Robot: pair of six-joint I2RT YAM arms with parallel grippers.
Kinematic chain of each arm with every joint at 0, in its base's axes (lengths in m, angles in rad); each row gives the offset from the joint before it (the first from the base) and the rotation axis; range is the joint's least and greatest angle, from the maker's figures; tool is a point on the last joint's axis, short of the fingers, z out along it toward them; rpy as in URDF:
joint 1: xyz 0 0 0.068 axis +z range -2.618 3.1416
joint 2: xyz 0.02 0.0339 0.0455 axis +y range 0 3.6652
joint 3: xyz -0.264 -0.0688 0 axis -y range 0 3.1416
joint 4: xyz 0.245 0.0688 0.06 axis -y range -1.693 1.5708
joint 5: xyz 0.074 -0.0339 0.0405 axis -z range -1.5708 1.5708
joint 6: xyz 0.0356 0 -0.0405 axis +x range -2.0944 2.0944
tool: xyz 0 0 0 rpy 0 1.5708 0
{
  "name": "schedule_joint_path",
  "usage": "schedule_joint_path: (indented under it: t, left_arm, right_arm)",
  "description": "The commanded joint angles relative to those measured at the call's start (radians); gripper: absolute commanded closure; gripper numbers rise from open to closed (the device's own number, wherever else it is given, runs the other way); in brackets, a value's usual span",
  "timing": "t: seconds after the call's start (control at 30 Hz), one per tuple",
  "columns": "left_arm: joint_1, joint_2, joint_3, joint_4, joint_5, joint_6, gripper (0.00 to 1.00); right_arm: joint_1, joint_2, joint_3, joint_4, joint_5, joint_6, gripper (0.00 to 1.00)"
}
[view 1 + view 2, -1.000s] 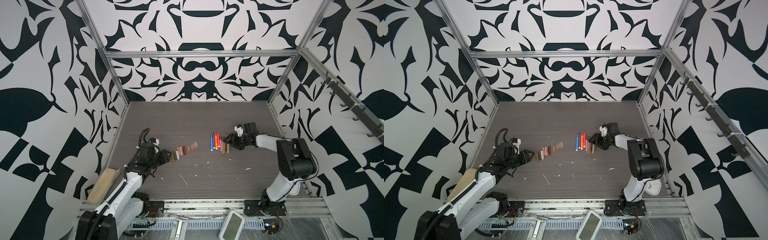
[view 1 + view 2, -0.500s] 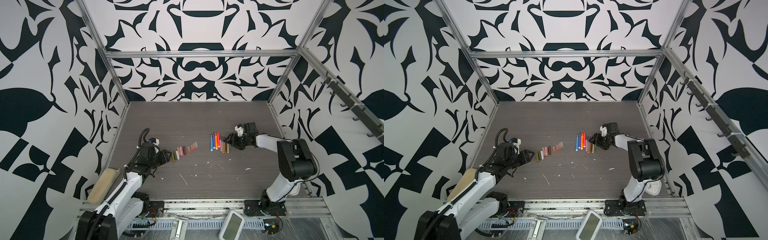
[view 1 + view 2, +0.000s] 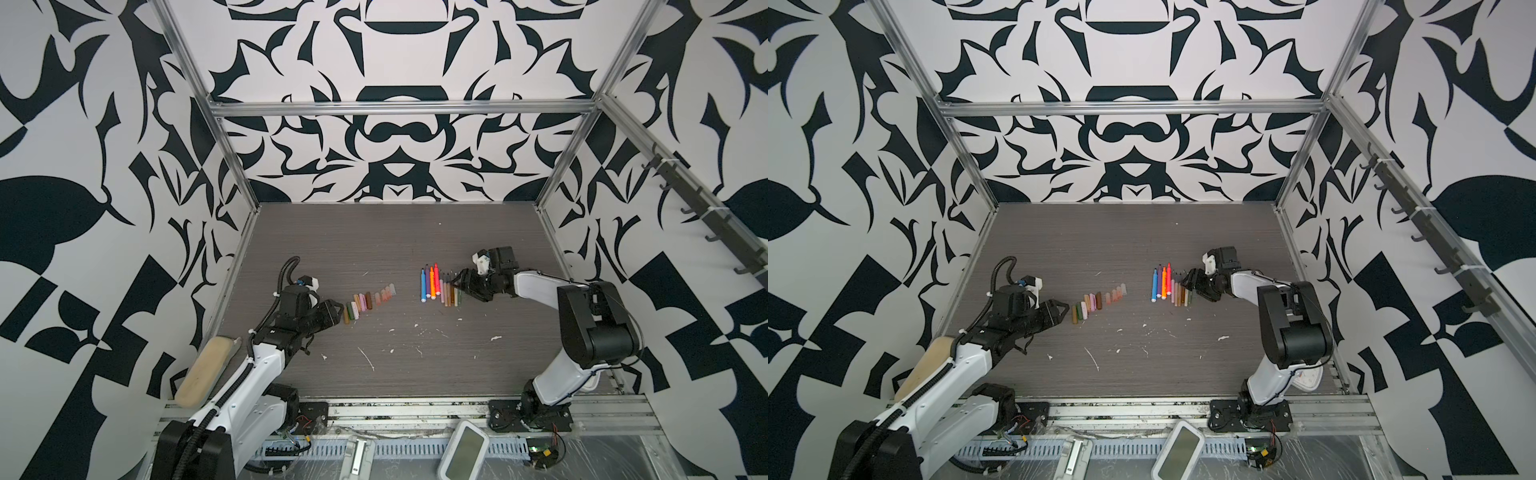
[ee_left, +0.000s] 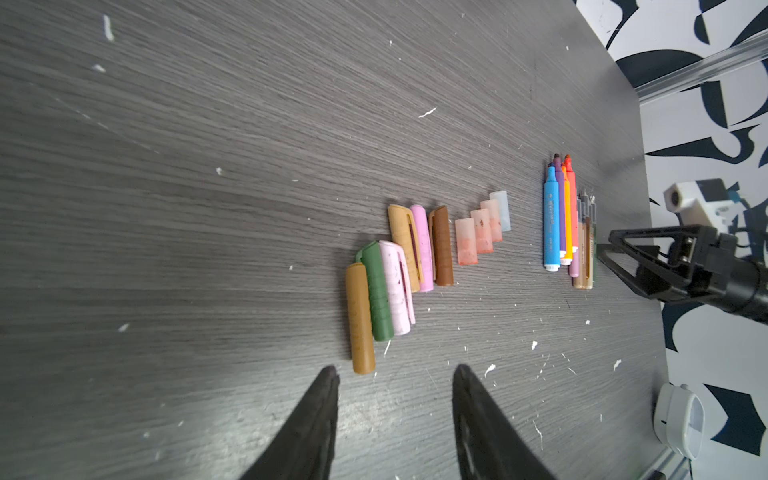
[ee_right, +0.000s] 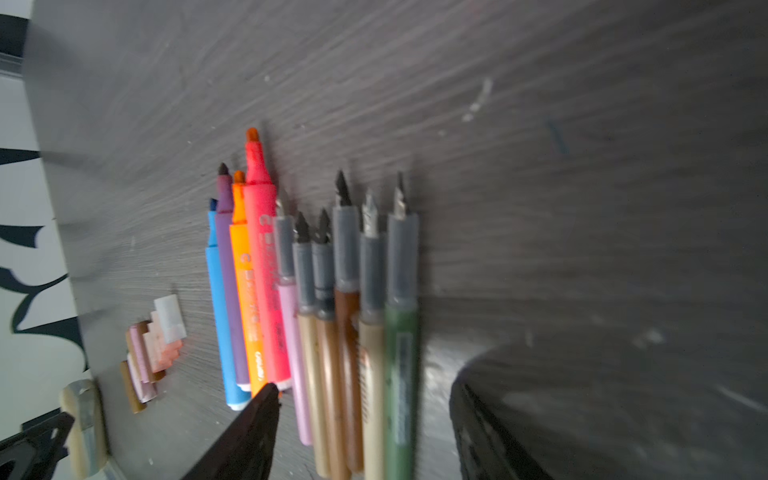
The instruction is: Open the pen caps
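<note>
Gaping wide, nothing gripped

Holding nothing in the left gripper, tips just short of the stubby tan, olive, pink and translucent plastic pen caps. Spread at the right gripper, perhaps straddling blurred ends of uncapped marker pens.

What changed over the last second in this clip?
Nothing visibly changed. The left gripper still hovers open beside the row of pen caps, and the right gripper stays open by the uncapped pens. Neither took hold of or released anything; caps and pens lie where they were.
</note>
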Motion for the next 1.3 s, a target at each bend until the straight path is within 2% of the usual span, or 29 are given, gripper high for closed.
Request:
schedule_joint_path:
  t: [0.0,0.13,0.23,0.4,0.47,0.7,1.27]
  left_arm:
    - [-0.004,0.052,0.057,-0.032,-0.007,0.005,0.51]
    - [-0.004,0.153,0.109,-0.086,0.0,-0.012,0.51]
    - [-0.003,0.216,0.118,-0.065,0.058,-0.054,0.48]
    - [-0.003,0.328,0.143,-0.046,0.122,-0.085,0.47]
    - [-0.002,0.385,0.151,-0.047,0.141,-0.088,0.47]
    - [-0.004,0.45,0.157,0.017,0.217,-0.142,0.43]
    - [-0.004,0.565,0.193,0.08,0.226,-0.148,0.43]
  right_arm:
    - [-0.002,-0.112,-0.029,-0.12,0.105,-0.039,0.32]
    - [-0.002,-0.27,-0.085,-0.197,0.169,-0.071,0.32]
    - [-0.002,-0.384,-0.156,-0.233,0.203,-0.076,0.32]
    - [-0.002,-0.508,-0.281,-0.222,0.183,-0.04,0.32]
    - [-0.002,-0.525,-0.305,-0.213,0.175,-0.025,0.32]
    - [-0.001,-0.531,-0.316,-0.197,0.173,-0.019,0.32]
    - [-0.001,-0.551,-0.318,-0.198,0.167,-0.02,0.32]
